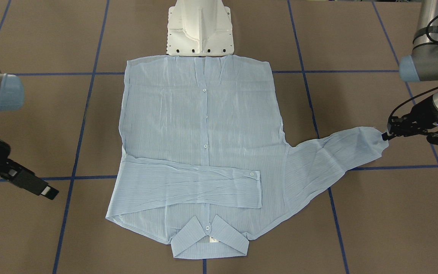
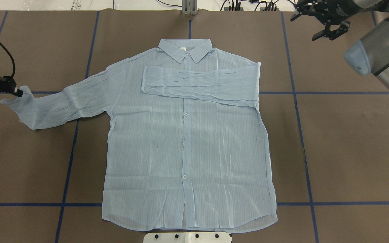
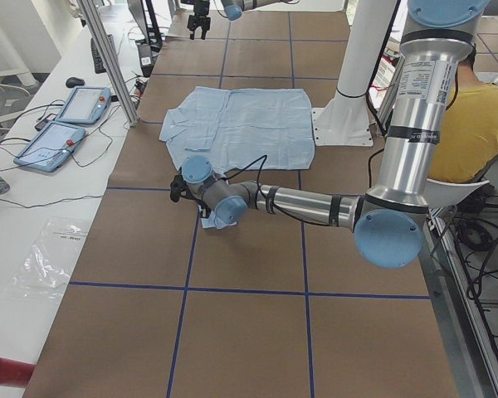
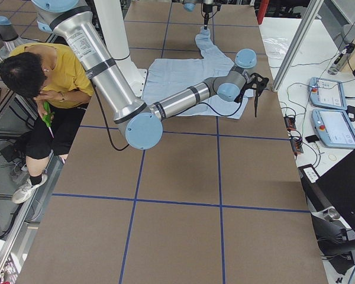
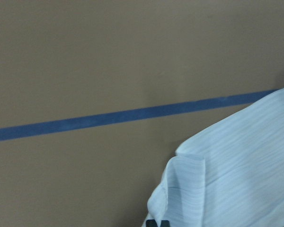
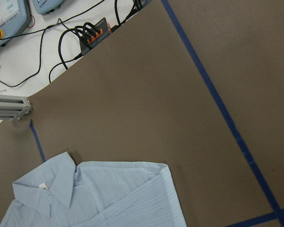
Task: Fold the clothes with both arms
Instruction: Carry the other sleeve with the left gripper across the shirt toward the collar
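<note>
- One sleeve lies folded across the shirt (image 2: 187, 141), which is flat and front-up mid-table.
- Left gripper (image 2: 18, 91) clenched on the outstretched cuff (image 2: 14, 103); right gripper (image 2: 322, 22) released, moving clear.
- Best carry the cuff low across the chest, parallel to the first sleeve; the sheer cloth likely drags.

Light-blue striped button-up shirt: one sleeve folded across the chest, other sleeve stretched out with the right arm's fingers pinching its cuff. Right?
Wrong arm. The overhead exterior view shows the left arm's fingers pinching the outstretched cuff of the light-blue striped button-up shirt; the right arm's fingers hang clear of it. One sleeve is folded across the chest, as stated.
</note>
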